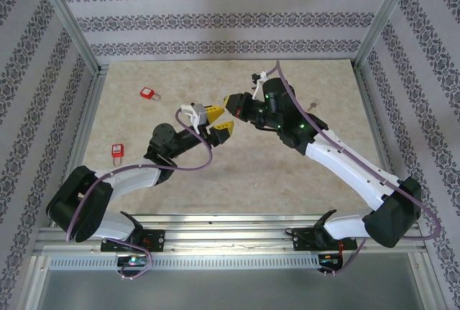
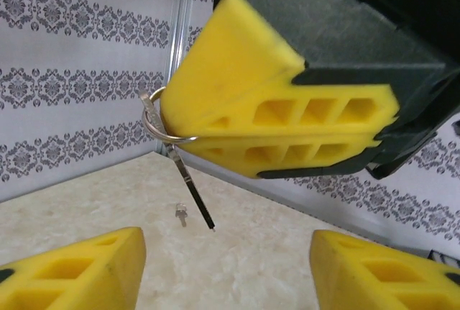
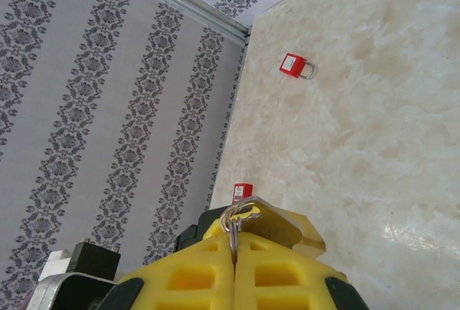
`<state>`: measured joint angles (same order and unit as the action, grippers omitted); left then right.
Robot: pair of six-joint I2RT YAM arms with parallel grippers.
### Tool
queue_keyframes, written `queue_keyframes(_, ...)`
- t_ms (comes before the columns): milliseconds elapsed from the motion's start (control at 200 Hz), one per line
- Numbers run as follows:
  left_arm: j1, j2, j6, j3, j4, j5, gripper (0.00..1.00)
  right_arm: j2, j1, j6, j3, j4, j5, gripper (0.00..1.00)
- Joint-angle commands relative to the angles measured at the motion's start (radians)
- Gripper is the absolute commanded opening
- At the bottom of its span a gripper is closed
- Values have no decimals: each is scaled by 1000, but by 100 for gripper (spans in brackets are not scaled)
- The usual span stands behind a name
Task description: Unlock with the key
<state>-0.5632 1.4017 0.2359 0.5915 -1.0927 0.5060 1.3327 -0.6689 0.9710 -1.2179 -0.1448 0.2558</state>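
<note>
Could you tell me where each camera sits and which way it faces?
Top external: above and behind both arms, looking down on the table; left gripper open, right gripper shut.
Left wrist: on the left arm, facing the right gripper and the key hanging from it; own fingers below.
Right wrist: on the right arm, looking over its fingers and key ring at two padlocks and the left wall.
Shared: both wrist views show the right gripper.

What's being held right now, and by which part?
The right arm's fingers pinch the small silver key at its ring end, blade hanging free. The left arm's fingers hold nothing.
</note>
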Motion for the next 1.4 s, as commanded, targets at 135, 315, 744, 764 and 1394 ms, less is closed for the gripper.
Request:
queue_keyframes(135,-9,-5,-49,52,-15,15,51,-38,-22,18,40,30,11,0)
queue_keyframes(315,-9,-2,-50,70,20,29,36,-52,-25,31,66,49,10,0)
queue_keyframes(744,-9,7,-46,57,48,6,27,-76,-42,46,93,78,4,0)
queue_keyframes(764,-9,7,-46,59,53,4,27,-76,-43,46,93,78,2,0)
queue_keyframes(1394,-9,-27,-86,57,62,-28,0,-84,-55,74,133,120,14,0)
